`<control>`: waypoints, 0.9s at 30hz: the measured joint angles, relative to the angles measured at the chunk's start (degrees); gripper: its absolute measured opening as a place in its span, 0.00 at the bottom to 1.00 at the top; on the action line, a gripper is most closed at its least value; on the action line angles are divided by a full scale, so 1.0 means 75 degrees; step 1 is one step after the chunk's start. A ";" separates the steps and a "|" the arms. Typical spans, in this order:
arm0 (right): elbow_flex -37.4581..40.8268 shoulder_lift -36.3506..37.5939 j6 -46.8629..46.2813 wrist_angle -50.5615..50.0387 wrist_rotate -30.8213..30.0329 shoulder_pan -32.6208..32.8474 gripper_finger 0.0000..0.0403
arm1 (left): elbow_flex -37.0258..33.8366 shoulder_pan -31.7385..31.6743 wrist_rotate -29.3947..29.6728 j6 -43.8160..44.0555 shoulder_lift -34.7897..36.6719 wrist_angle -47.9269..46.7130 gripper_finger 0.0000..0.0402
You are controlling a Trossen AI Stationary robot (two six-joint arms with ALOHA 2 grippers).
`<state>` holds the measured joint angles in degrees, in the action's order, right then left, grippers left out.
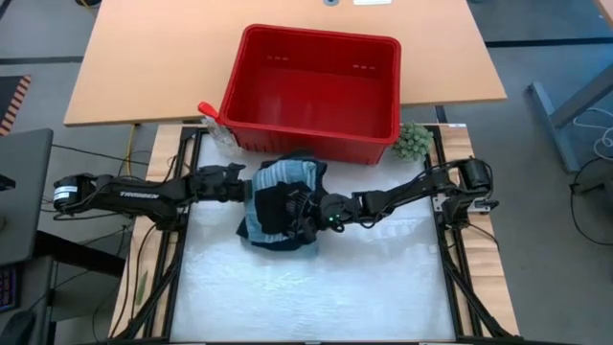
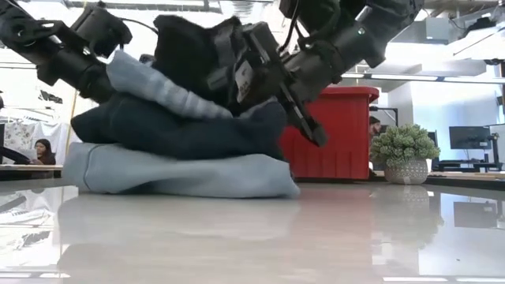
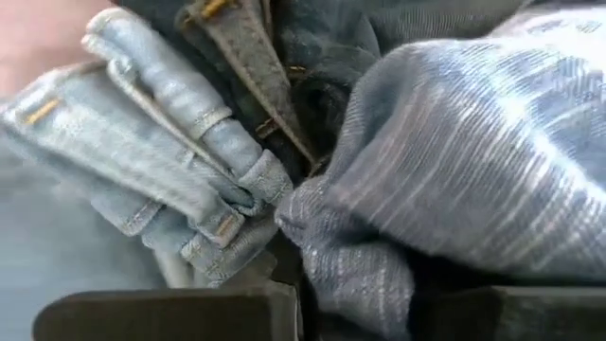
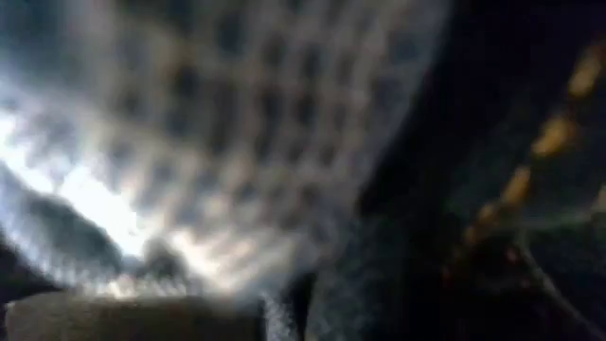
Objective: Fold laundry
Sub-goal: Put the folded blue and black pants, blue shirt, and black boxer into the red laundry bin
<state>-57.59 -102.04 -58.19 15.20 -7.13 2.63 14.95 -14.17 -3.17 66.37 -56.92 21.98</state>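
Note:
The laundry (image 1: 283, 203) is a stacked pile at mid-table: a light blue garment (image 2: 181, 175) lies on the table, with dark navy (image 2: 181, 130), a grey-blue striped garment (image 2: 158, 88) and a black one (image 2: 185, 47) on top. My left gripper (image 1: 253, 189) reaches in from the left, shut on the striped cloth. From the right, my right gripper (image 1: 301, 209) reaches over the pile, shut on the black garment. The light denim seams (image 3: 189, 170) fill the left part of the left wrist view. My left gripper pinches a bunched fold of the grey-blue striped garment (image 3: 355, 270) between its two fingers (image 3: 170, 313), coming slanting down from the table's left. The cloth bulges out ahead of the fingers; its far part rests on the navy layer. My right gripper holds the black garment at the top of the pile (image 2: 213, 55), slanting down from the table's right. The cloth itself hides the place of contact in the right wrist view. The black cloth is raised above the striped layer; one finger (image 2: 308, 125) juts down beside the pile.
A red plastic basket (image 1: 311, 91) stands just behind the pile at the table's far edge. A small green potted plant (image 1: 414, 141) sits at its right corner. The white table surface (image 1: 316, 287) lies bare toward the near edge. A person sits far off in the room (image 2: 39, 150).

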 joint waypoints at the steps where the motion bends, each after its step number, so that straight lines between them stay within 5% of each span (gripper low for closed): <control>1: -0.0005 -0.0026 -0.0156 -0.0204 0.0020 0.0029 0.31 | 0.0010 0.0006 -0.0012 -0.0065 0.0003 -0.0325 0.13; 10: 0.0035 0.0019 -0.0702 -0.0951 0.0146 0.0321 0.31 | 0.0016 0.0020 -0.0138 -0.0757 0.0000 -0.1379 0.18; 17: 0.0047 0.0026 -0.0994 -0.1129 0.1377 -0.0047 0.83 | 0.0004 -0.0264 -0.0617 -0.1316 0.0323 -0.2092 0.41; 20: 0.0047 0.0029 -0.1070 -0.1200 0.1423 -0.0078 0.95 | -0.0010 -0.0616 -0.0978 -0.1554 0.0839 -0.2501 0.50; 27: 0.0053 0.0029 -0.1057 -0.1219 0.1499 -0.0078 0.91 | -0.0010 -0.1045 -0.1068 -0.1594 0.2292 -0.4711 0.57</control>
<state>-57.19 -101.82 -66.12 6.06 4.11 2.04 14.87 -22.01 -11.18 54.41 -39.74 -13.34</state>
